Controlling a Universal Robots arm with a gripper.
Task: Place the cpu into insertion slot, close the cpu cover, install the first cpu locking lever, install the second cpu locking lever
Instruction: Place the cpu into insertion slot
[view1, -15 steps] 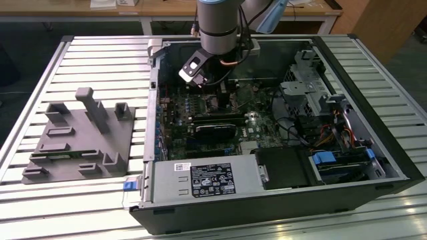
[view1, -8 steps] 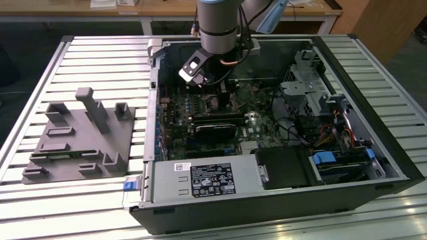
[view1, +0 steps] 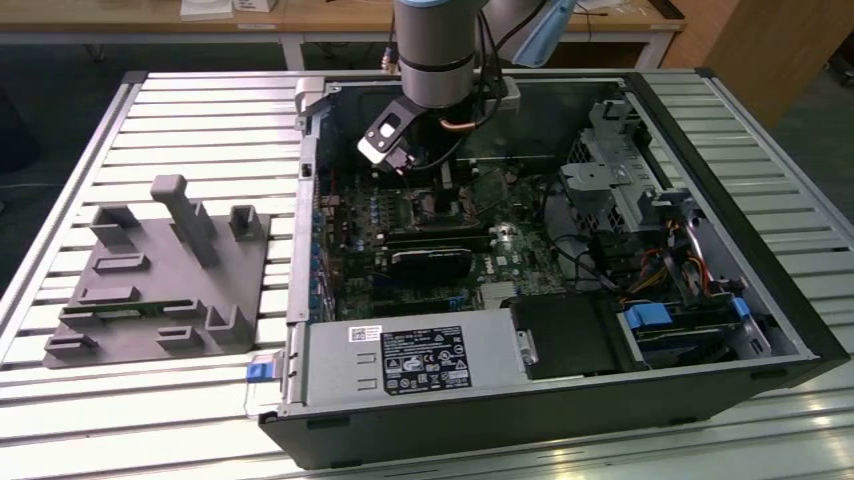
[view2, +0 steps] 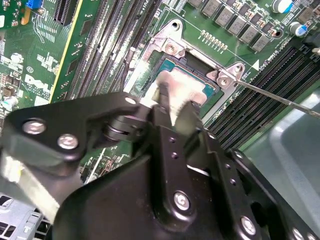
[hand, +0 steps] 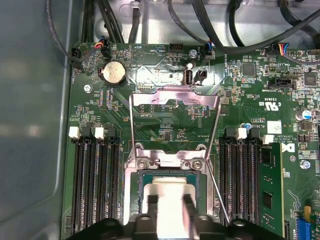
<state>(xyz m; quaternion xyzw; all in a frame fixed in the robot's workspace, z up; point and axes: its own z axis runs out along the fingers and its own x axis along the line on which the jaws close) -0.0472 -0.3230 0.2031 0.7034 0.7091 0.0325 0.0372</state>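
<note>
One cpu (hand: 170, 212) | flat, edges parallel to insertion slot (hand: 170, 174) | lying in the slot, not gripped

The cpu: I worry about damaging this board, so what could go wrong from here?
The cpu lies in the slot, just under the claw; if it is tilted or offset, it could seat crooked. A thin lever stands close beside the slot, so the claw might snag it. The cover is open; a knock could drop it early.
</note>
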